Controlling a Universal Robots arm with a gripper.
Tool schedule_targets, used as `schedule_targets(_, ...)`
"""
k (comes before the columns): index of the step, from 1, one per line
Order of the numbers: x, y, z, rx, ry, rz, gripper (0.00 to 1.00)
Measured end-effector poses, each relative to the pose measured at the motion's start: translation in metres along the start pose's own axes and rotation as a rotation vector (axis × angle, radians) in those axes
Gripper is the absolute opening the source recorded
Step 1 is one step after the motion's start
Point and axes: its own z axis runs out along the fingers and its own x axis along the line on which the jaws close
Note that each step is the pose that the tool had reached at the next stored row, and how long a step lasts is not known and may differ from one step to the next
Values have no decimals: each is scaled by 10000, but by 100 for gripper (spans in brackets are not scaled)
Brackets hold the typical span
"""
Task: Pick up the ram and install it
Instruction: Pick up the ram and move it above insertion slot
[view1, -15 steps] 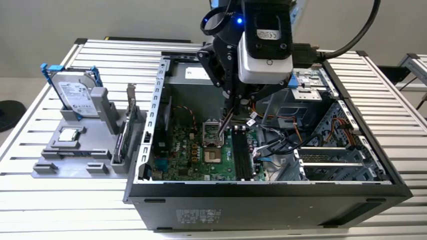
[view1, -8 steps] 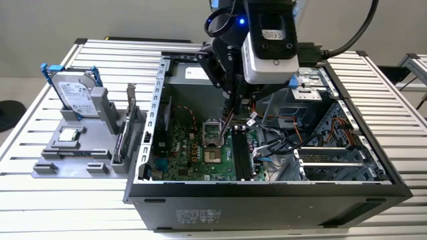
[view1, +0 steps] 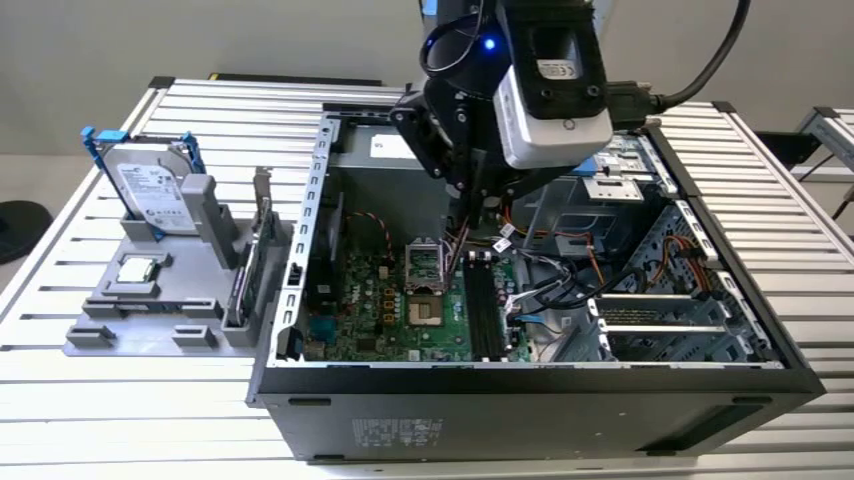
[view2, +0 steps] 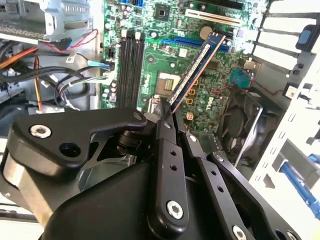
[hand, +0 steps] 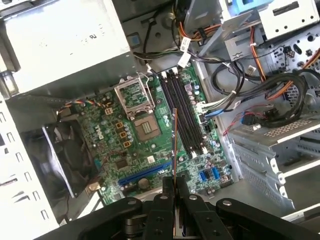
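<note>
My gripper (view2: 167, 109) is shut on the ram (view2: 196, 67), a long thin stick with a gold contact edge, held by one end. It hangs inside the open computer case (view1: 307, 230), above the green motherboard (hand: 120, 145). In the first wrist view the ram (hand: 173, 142) shows edge-on, rising from the gripper (hand: 173, 184) and lying just beside the black memory slots (hand: 186, 112), not in them. In both wrist views the slots (view2: 131, 65) stand bare. In the exterior view the gripper (view1: 470, 215) sits at about the top of the case, over the slots (view1: 483, 312).
A CPU socket (hand: 146, 127) with its lid raised lies beside the slots. Loose cables (hand: 235, 100) and a drive cage (hand: 265, 150) crowd the slots' other side; a fan (hand: 55, 155) sits near the case wall. Outside, a grey holder (view1: 147, 310) carries a hard drive (view1: 150, 190), a chip (view1: 138, 268) and a card (view1: 247, 270).
</note>
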Motion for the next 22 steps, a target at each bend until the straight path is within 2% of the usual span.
schedule_targets(17,2,6,1,-101,-35,-3060,0)
schedule_targets(22,3,8,3,-126,-44,-3806,0)
